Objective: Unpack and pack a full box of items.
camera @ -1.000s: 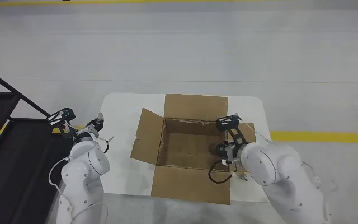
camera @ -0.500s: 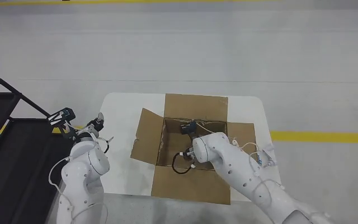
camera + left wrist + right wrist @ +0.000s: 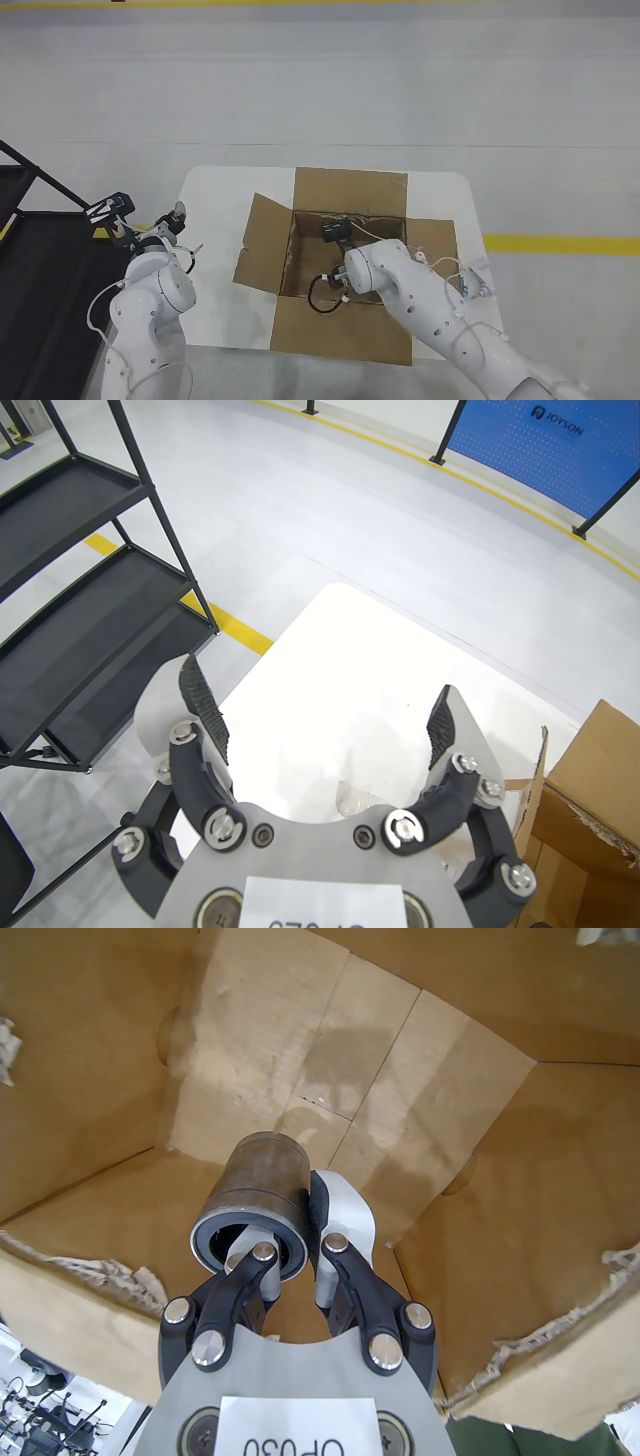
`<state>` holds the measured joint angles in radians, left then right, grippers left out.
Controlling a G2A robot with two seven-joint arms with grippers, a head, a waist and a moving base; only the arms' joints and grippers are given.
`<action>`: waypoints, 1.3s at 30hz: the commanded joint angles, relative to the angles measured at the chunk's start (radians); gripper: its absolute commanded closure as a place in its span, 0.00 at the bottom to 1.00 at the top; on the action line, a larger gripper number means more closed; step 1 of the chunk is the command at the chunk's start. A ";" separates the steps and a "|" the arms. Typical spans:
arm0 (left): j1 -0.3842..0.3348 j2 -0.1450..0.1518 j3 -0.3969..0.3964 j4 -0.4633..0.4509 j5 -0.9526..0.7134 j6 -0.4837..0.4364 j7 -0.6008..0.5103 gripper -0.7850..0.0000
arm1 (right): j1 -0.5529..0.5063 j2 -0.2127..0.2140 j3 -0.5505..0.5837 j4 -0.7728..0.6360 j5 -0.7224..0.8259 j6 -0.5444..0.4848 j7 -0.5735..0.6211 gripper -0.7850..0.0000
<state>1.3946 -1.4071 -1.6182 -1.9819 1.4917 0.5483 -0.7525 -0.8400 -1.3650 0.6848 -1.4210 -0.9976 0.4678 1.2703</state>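
An open cardboard box (image 3: 350, 192) stands in the middle of the white table (image 3: 215, 205), flaps folded outward. My right gripper (image 3: 335, 231) is down inside it. In the right wrist view the right gripper (image 3: 295, 1200) is shut on a dark hollow metal cylinder (image 3: 260, 1183), one finger inside its bore and one against its outer wall, above the bare box floor (image 3: 360, 1078). My left gripper (image 3: 317, 680) stands open with nothing between its fingers, over the table's left edge (image 3: 165, 222), apart from the box (image 3: 590, 800).
A black shelving rack (image 3: 40, 250) stands just left of the table, close to the left arm (image 3: 75, 625). A crumpled clear plastic scrap (image 3: 355, 800) lies on the table by the box. A small white item (image 3: 478, 275) lies at the table's right edge.
The right arm swung from the box's right side leftward into the box a second ago and has hardly shifted in the last half second. The left arm has not moved.
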 commanded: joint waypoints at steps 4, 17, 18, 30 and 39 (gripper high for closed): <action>0.000 0.000 0.000 0.000 0.000 0.000 0.000 0.00 | 0.024 -0.040 -0.082 0.077 -0.015 -0.005 -0.056 1.00; 0.000 0.000 0.000 0.000 0.000 0.000 0.000 0.00 | 0.108 -0.153 -0.145 0.312 0.147 -0.045 -0.196 1.00; 0.000 0.000 0.000 0.000 0.000 0.000 0.000 0.00 | 0.113 -0.161 -0.145 0.333 0.162 -0.054 -0.204 1.00; 0.000 0.000 0.000 0.000 0.000 0.000 0.000 0.00 | 0.168 -0.239 -0.172 0.532 0.246 -0.109 -0.259 0.79; 0.000 0.000 0.000 0.000 0.000 0.000 0.000 0.00 | 0.192 -0.279 -0.181 0.615 0.261 -0.125 -0.274 0.53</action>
<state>1.3946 -1.4071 -1.6182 -1.9819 1.4918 0.5483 -0.7525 -0.6497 -1.6413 0.5030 -0.8120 -0.7379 0.3441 0.9982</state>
